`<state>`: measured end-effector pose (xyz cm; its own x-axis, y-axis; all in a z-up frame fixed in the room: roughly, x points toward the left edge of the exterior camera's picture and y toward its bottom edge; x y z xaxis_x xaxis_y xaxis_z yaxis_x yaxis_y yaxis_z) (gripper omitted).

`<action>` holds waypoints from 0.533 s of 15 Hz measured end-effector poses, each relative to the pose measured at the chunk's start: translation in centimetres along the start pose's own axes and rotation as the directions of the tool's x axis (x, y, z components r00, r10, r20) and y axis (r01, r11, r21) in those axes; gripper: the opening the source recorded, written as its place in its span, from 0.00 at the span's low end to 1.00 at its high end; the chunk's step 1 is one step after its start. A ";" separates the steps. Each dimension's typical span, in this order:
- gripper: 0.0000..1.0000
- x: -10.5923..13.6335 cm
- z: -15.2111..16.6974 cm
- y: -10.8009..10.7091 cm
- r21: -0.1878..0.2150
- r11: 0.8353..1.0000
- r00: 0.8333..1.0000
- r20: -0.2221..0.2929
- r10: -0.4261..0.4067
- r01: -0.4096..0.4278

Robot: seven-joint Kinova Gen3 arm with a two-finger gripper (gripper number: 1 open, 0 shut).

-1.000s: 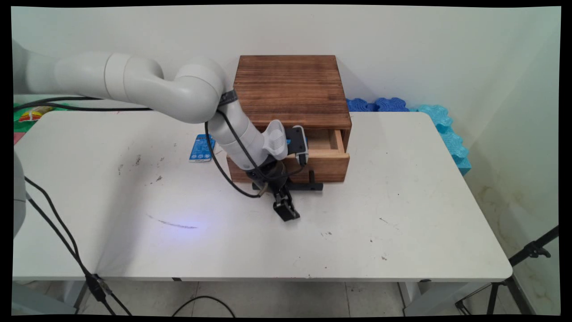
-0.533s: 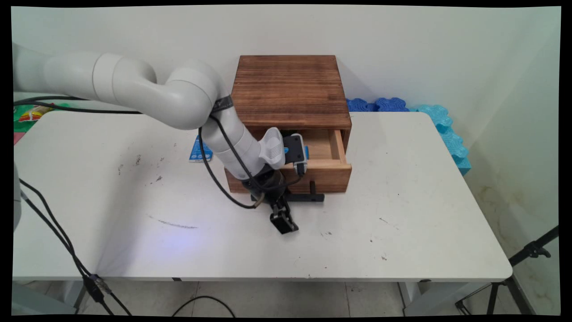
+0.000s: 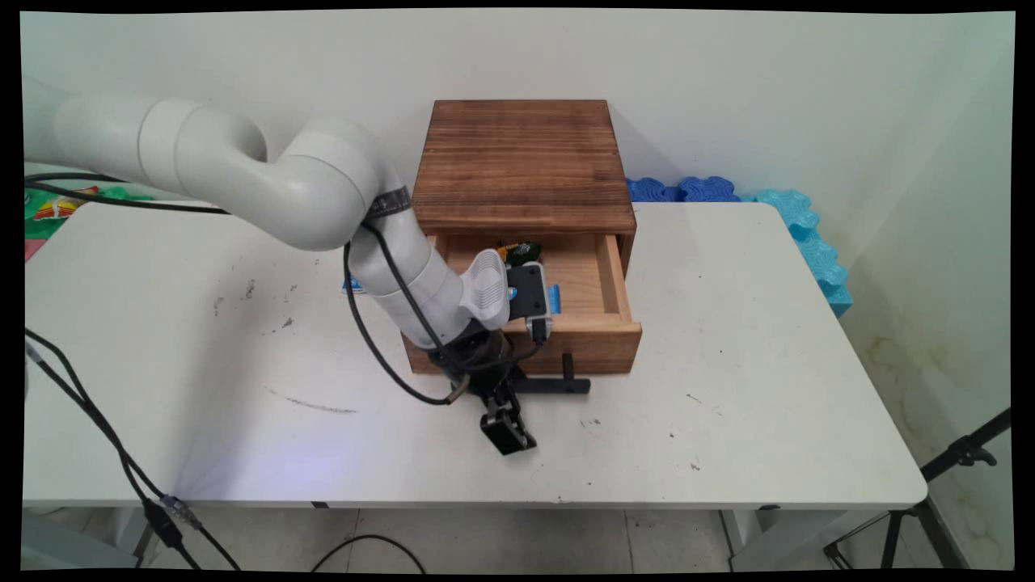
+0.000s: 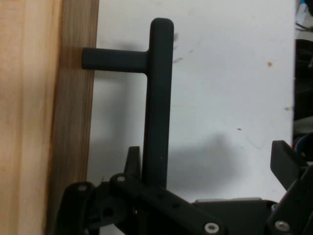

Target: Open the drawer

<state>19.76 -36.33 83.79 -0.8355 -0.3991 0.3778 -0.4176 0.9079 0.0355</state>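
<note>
Main view shows the white arm reaching down from the left to the front of a brown wooden box that stands toward the back of the white desk; the box's drawer is pulled well out, and a small dark green item lies at its back, partly hidden by the arm. A black bar handle runs along the drawer front, and the black tool sits low over the desk at the handle's left part, with one finger reaching out toward the near edge. A blue packet peeks out behind the arm, left of the box, and blue foam pieces lie at the desk's far right corner. Hand view looks along the tool: the handle bar runs between the drawer's wooden face and the bare desk, one finger lies against the bar on the drawer side, and the other finger stands far off, so the tool is spread wide and grips nothing
</note>
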 end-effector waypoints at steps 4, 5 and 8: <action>1.00 -0.3 -0.6 1.9 -0.027 1.000 1.000 0.002 0.004 -0.004; 1.00 -0.4 -0.7 2.3 -0.033 0.999 1.000 0.003 0.005 -0.005; 1.00 -0.5 -1.0 3.4 -0.049 0.999 1.000 0.004 0.009 -0.009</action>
<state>19.16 -32.93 84.64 -0.8405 -0.3915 0.3745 -0.3925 0.9165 0.0772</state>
